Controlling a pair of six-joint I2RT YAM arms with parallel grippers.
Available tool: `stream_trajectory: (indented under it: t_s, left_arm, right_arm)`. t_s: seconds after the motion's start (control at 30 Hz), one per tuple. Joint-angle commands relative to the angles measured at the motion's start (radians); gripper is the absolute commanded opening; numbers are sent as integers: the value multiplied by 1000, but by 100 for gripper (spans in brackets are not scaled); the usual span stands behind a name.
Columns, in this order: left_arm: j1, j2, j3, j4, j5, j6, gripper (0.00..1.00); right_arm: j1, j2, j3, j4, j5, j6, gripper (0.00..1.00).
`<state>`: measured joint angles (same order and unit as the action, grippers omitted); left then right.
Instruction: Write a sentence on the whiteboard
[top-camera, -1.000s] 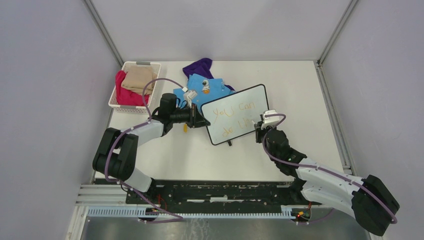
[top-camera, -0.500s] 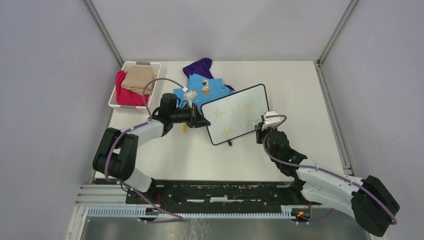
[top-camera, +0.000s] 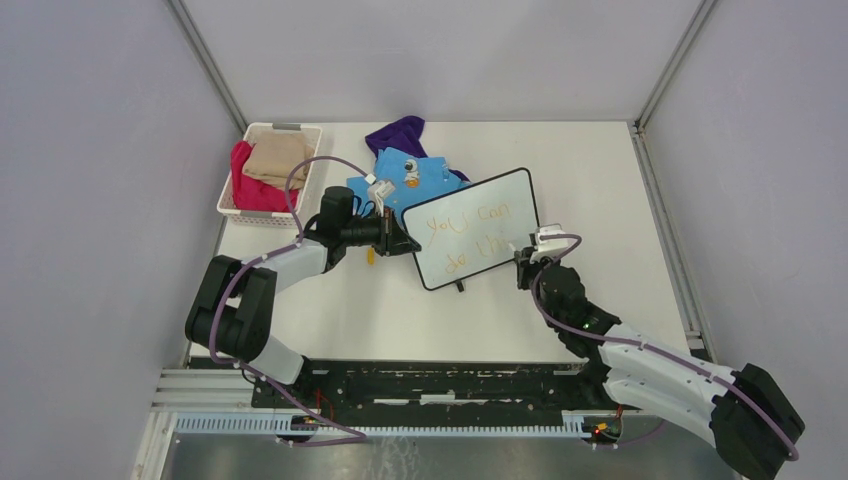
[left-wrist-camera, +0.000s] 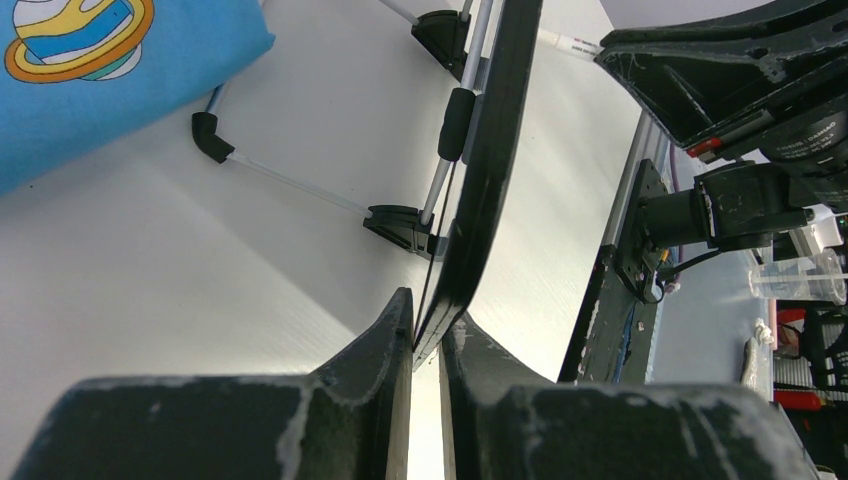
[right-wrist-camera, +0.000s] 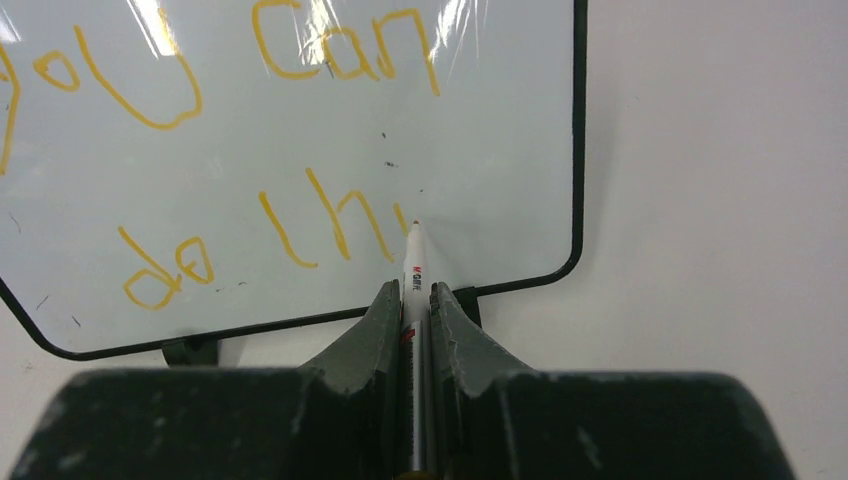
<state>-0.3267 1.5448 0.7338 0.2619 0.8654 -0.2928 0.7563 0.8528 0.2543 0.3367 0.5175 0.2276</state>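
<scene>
Orange-yellow sentence (right-wrist-camera: 330, 215) at tip of marker (right-wrist-camera: 414, 255) in right gripper (right-wrist-camera: 415, 295); whiteboard (left-wrist-camera: 490, 170) edge tight between left gripper's (left-wrist-camera: 428, 335) jaws.

The whiteboard (top-camera: 470, 228) is stood at the middle of the table (top-camera: 600, 180), clothes (top-camera: 420, 175) heaped behind, a basket (top-camera: 255, 213) at its far-left corner.

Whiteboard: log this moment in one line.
left gripper: shut on whiteboard edge | right gripper: shut on marker | marker tip: by last stroke | sentence: "you can do thi", unfinished
</scene>
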Motion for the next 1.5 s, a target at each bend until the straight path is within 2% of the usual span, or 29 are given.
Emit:
stream_trajectory:
  t_s: [0.0,0.3,0.63,1.47]
  left_arm:
    - [-11,34,-1,-93,-59,56,2]
    - [-11,38,0,-93,-57,57,2]
    - [-11,38,0,-93,-54,56,2]
    - [-12,39,1,-93,-53,57,2]
  right_arm:
    - [-17,-30,60,29,66,-3,0]
    - [-55,-14,82,27,91,19,0]
    - [-79,16,96,64,12,24,0]
    - [-95,89,102,89,-64,48,0]
